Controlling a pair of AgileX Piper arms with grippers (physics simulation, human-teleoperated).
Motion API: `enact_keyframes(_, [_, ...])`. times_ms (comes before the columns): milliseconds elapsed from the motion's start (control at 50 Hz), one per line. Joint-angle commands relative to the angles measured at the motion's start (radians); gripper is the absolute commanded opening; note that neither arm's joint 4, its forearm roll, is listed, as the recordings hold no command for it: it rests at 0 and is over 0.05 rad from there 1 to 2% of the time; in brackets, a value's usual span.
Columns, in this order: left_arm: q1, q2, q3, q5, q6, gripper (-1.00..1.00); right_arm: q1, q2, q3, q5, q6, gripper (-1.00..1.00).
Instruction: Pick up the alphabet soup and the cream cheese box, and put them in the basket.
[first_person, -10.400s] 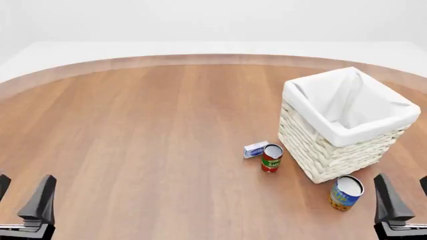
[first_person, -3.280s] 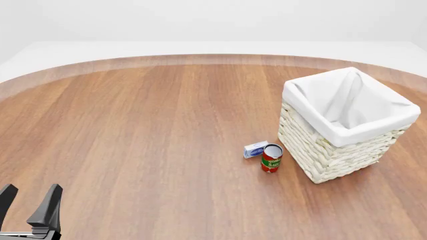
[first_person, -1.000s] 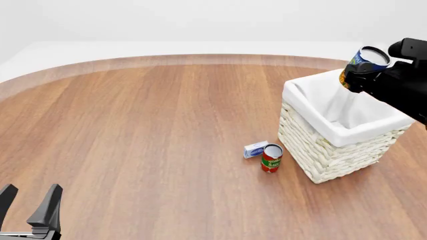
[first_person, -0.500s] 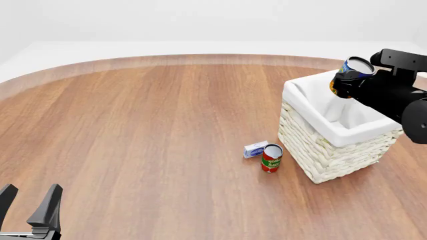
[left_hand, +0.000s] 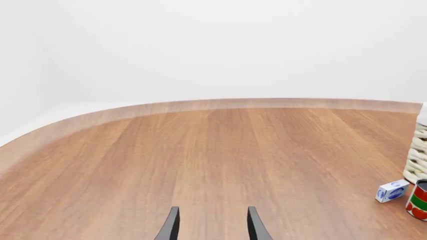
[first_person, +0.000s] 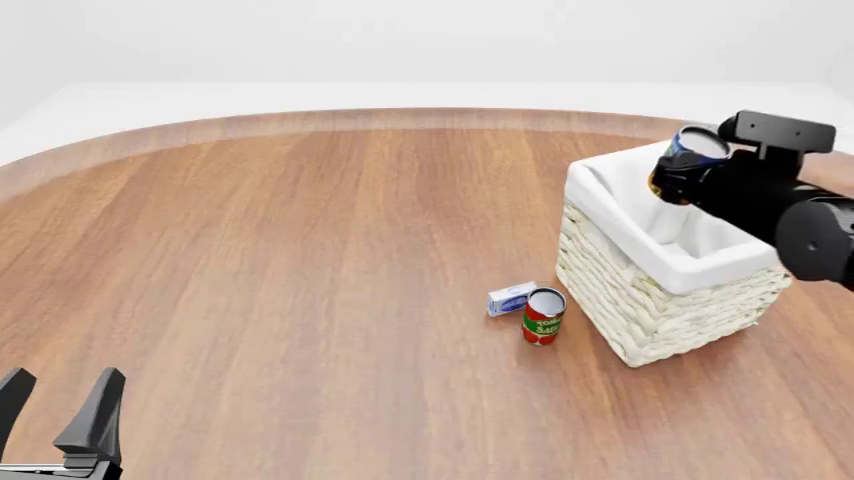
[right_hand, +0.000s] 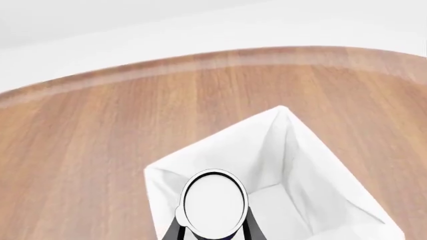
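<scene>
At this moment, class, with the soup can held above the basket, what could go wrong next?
1. The soup can hangs in the right tool roughly over the basket's centre; released here, it should fall inside.
2. The small white box lies right beside the red can, so grasping it may knock that can over.

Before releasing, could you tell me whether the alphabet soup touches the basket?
Apart: the front view shows the alphabet soup held above the basket rim by the right gripper.
</scene>
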Motion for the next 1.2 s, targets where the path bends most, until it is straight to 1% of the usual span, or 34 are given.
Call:
enact_keyframes(20, [0.000,0.000,0.000,0.000,0.000,1.00,-0.006,0.036,-0.013,-0.022,0.009,-1.00])
enact_keyframes(1200, [0.000,0.000,0.000,0.000,0.000,1.00,-0.033,0.103,0.001,-0.055,-0.006,-1.00])
